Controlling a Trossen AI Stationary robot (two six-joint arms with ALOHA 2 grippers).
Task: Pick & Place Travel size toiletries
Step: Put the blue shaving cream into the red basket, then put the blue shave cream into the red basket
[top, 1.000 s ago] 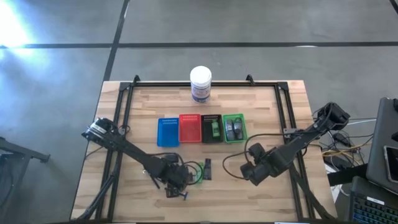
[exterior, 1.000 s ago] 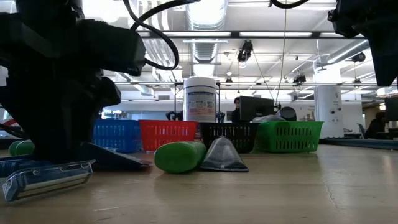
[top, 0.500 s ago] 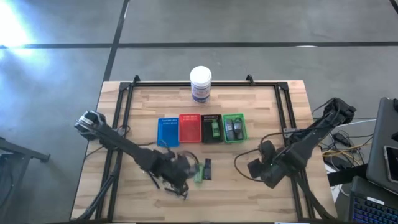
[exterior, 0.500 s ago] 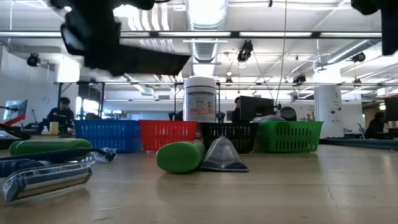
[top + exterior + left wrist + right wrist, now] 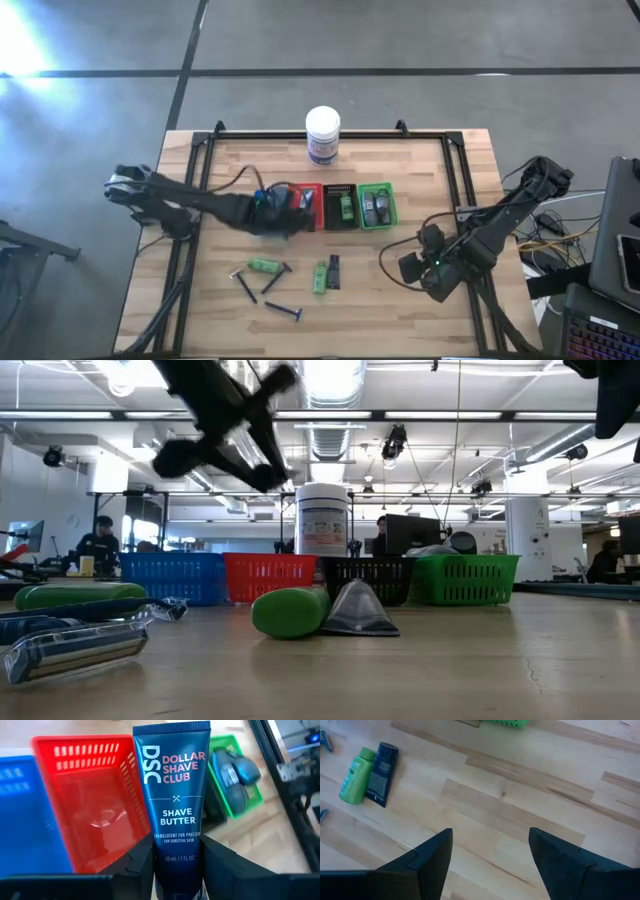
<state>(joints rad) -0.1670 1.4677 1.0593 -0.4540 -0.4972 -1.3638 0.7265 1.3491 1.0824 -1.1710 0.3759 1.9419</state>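
On the left side of the table, my left gripper (image 5: 283, 210) hung over the red tray (image 5: 90, 800), its fingers squeezed on a dark blue shave butter tube (image 5: 175, 805). I held the tube by its bottom end with the flat end forward, I think so it could drop straight into that tray. The blue tray (image 5: 268, 213) beside it was partly hidden by my arm, so I could not tell what was in it. The red tray looked empty. Next came the black tray (image 5: 340, 206) with a green tube (image 5: 345, 208) inside, then the green tray (image 5: 377, 205) with two grey mini bottles (image 5: 235, 777). Nearer the front edge lay another green tube (image 5: 264, 266), some razors (image 5: 284, 311), and a green tube and dark tube (image 5: 382, 767) side by side, waiting to be sorted. Far on the right, my right gripper (image 5: 428, 262) waited over bare wood with fingers apart, holding nothing.
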